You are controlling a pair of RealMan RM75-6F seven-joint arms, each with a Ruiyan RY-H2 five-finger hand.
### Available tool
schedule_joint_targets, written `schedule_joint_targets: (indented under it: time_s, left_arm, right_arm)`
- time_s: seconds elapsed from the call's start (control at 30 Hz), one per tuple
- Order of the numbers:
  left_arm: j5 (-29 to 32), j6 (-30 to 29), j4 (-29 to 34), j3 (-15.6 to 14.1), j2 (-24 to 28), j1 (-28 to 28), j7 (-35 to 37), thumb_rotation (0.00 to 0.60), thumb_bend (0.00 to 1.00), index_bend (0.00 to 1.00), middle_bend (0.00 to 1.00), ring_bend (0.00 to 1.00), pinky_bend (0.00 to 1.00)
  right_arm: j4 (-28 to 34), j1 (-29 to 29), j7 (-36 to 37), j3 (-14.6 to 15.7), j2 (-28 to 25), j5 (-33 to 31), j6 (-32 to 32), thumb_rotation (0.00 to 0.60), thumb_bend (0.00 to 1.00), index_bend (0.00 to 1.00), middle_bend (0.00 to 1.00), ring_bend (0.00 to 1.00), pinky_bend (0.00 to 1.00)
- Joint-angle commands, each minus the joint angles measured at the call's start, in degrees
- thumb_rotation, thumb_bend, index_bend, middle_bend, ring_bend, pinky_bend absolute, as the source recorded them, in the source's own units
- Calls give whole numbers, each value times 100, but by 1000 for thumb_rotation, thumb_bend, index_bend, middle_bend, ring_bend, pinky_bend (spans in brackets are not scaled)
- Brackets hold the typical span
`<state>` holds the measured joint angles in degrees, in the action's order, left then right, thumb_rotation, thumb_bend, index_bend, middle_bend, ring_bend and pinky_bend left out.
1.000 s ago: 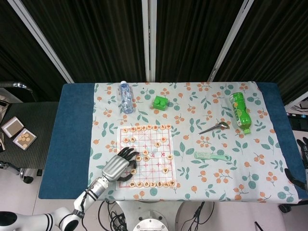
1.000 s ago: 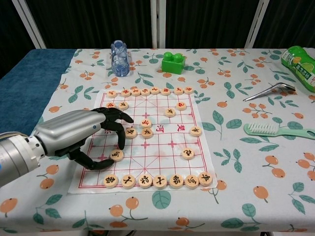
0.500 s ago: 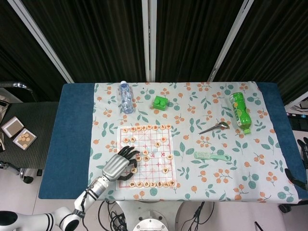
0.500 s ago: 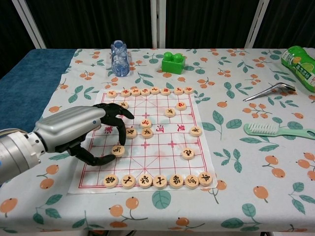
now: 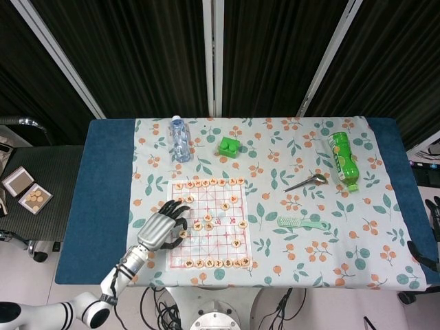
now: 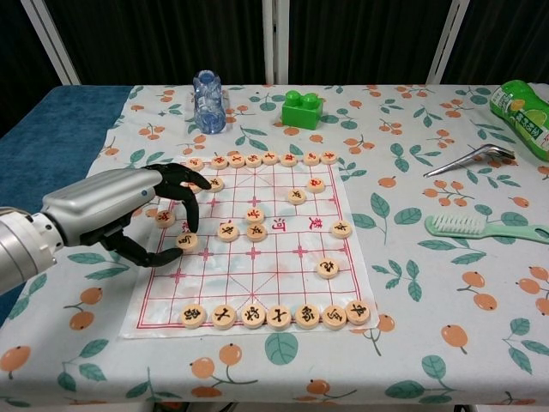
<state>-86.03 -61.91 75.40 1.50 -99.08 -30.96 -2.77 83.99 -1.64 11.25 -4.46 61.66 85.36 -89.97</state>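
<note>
a: why is the left hand bent over the near left part of the chess board?

b: it has a round wooden chess piece pinched between thumb and fingertip, low over the board's left edge, seemingly so the disc clears its neighbours.

a: and the other pieces?

b: a row of pieces lines the near edge, another the far edge.

a: the right hand?

b: barely visible off the counter; its dark fingers can be made out.
</note>
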Motion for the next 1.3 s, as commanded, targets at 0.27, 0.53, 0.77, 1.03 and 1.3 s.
schedule_joint_targets:
  time_s: [0.27, 0.53, 0.77, 1.03, 1.3]
  left_arm:
    - [18, -44, -386, 40, -93, -22, 218, 600, 339, 502, 117, 0, 16]
    - [-45, -77, -492, 34, -117, -68, 256, 600, 338, 502, 118, 0, 16]
    - [-32, -28, -561, 14, -157, -96, 255, 600, 333, 468, 117, 0, 16]
    - [-52, -77, -614, -3, -190, -92, 263, 600, 332, 430, 117, 0, 22]
    - [-50, -110, -549, -14, -162, -78, 231, 600, 326, 377, 117, 0, 24]
  right_arm:
    - [98, 14, -131, -7, -19, 25, -15, 600, 180, 0, 0, 0, 0]
    - [139, 19, -201, -8, -22, 10, -1, 600, 202, 0, 0, 0, 0]
    - [146, 34, -183, 2, -12, 2, 47, 600, 171, 0, 0, 0, 0]
    - [76, 23, -100, -3, -5, -7, 33, 600, 171, 0, 0, 0, 0]
    - [58, 8, -76, 0, -6, -8, 17, 600, 170, 0, 0, 0, 0]
